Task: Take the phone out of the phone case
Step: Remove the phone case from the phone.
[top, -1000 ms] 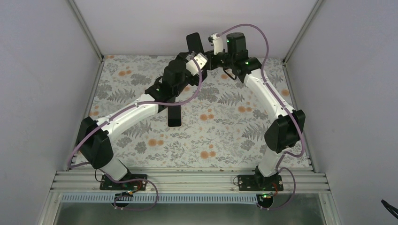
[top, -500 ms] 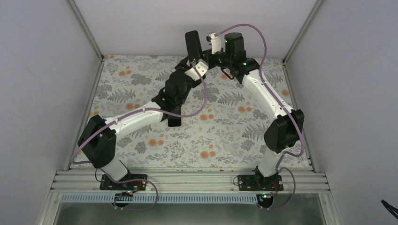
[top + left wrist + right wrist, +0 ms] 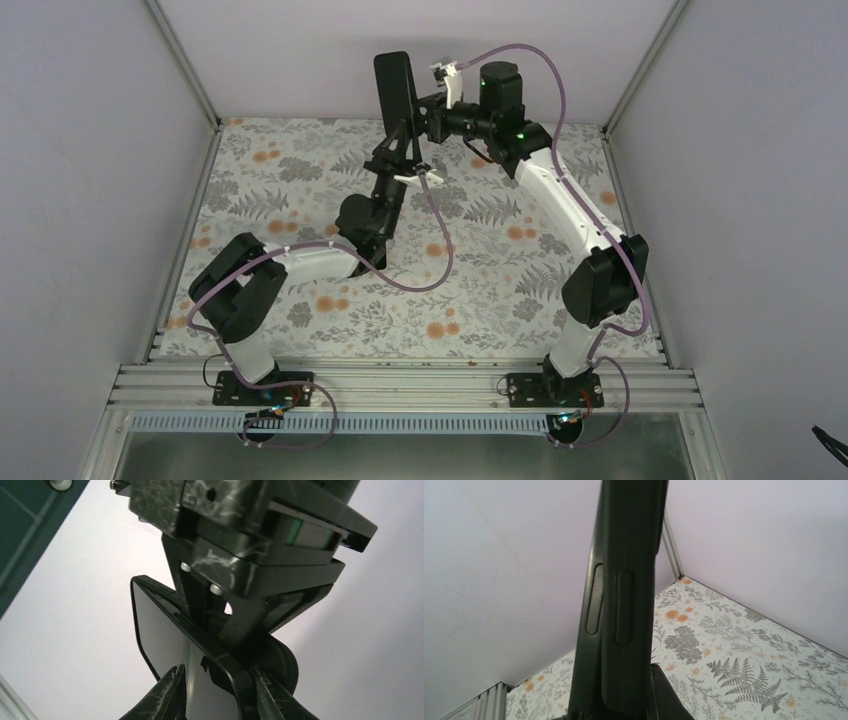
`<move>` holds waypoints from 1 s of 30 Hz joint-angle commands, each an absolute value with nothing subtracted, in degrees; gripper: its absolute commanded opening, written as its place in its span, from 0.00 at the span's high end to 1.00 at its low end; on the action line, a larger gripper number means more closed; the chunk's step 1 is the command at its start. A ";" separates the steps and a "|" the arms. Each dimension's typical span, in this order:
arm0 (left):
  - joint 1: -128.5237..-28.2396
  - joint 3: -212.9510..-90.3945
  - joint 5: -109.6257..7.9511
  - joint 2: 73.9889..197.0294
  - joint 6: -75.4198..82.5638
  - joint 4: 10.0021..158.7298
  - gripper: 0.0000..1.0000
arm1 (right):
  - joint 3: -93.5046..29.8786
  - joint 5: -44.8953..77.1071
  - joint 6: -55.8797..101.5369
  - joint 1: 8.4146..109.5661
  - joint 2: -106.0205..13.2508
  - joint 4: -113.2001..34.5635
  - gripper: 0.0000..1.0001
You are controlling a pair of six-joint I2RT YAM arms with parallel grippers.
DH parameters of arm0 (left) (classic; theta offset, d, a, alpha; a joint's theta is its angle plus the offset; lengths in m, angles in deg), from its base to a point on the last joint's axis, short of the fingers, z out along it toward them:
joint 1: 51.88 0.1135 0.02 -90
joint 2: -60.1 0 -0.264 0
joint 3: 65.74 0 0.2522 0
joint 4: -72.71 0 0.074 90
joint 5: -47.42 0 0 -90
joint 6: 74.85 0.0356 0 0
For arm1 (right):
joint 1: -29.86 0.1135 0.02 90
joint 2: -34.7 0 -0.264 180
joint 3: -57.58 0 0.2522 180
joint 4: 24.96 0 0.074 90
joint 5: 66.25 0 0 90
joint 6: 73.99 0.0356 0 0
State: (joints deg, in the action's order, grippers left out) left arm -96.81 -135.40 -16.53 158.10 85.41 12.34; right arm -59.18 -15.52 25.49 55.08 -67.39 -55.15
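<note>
The phone case, black and upright, is held high above the back of the table by my right gripper, which is shut on its edge. In the right wrist view the case's side with two button ridges fills the centre. In the left wrist view the phone's glossy screen sits inside the case rim. My left gripper reaches up from below, one finger on the screen side and one behind the case. Whether they press it I cannot tell. From above, the left gripper is just under the case.
A floral cloth covers the table far below the phone. Pale walls close in the back and both sides. A metal rail runs along the near edge by the arm bases. Purple cables loop off both arms.
The left arm has folded and turned its gripper to point up at the phone, and its jaws have narrowed around it. The right gripper has lifted the cased phone higher and a little left.
</note>
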 commanded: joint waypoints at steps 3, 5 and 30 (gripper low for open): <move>-92.34 -141.05 -4.59 158.53 97.30 -14.84 0.74 | -57.88 -23.05 21.84 53.42 -67.90 -67.86 0.97; -92.59 -141.26 -5.16 159.16 98.38 -16.49 0.76 | -57.63 -22.36 21.66 53.34 -68.23 -67.73 0.97; -97.23 -131.67 -5.71 141.21 83.71 7.87 0.98 | -56.01 3.77 15.68 47.69 -69.38 -63.44 0.97</move>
State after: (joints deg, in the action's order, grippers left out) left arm -98.91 -131.40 -12.93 152.96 86.77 18.55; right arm -59.38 -15.54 27.57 55.10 -68.83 -58.12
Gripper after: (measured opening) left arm 0.158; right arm 0.062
